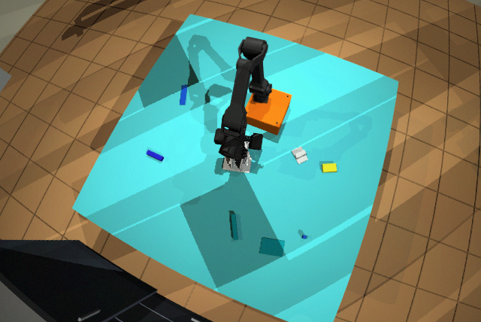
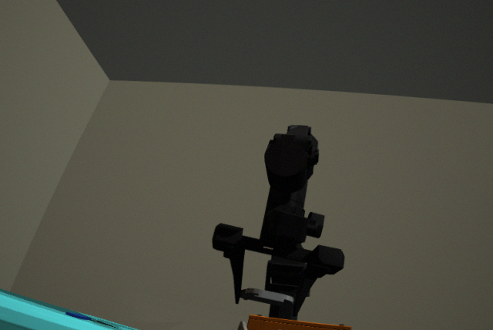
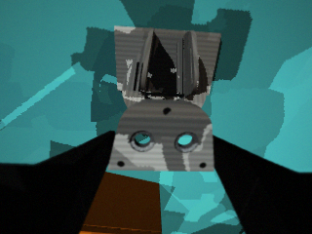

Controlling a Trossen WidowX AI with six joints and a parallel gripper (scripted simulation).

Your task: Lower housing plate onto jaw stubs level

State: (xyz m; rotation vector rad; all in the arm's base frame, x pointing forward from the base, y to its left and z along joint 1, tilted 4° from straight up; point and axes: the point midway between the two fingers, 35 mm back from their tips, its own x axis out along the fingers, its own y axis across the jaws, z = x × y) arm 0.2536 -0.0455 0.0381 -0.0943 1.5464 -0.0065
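My gripper (image 2: pixel 266 307) (image 3: pixel 161 137) is shut on the grey housing plate (image 2: pixel 270 297) (image 3: pixel 163 122), one finger at each side edge. The plate has a rounded end, two large round holes and small dark holes. In the exterior view it is raised and slightly tilted. The grey base (image 1: pixel 236 168) (image 3: pixel 213 46) lies on the table with two upright jaws, a left jaw (image 3: pixel 146 68) and a right jaw (image 3: pixel 191 60). In the wrist view the held plate appears below the jaws and overlaps only the base's near edge. The stubs cannot be made out; the arm partly covers the base in the top view.
An orange box (image 1: pixel 271 110) (image 2: pixel 298 323) (image 3: pixel 127 202) stands close behind the base. A small white stepped piece (image 1: pixel 299 154) and a yellow block (image 1: pixel 329 167) lie to the right. Blue bars (image 1: pixel 183 95) (image 1: pixel 155 155) lie left; a teal bar (image 1: pixel 234 226) and teal plate (image 1: pixel 271 247) lie in front.
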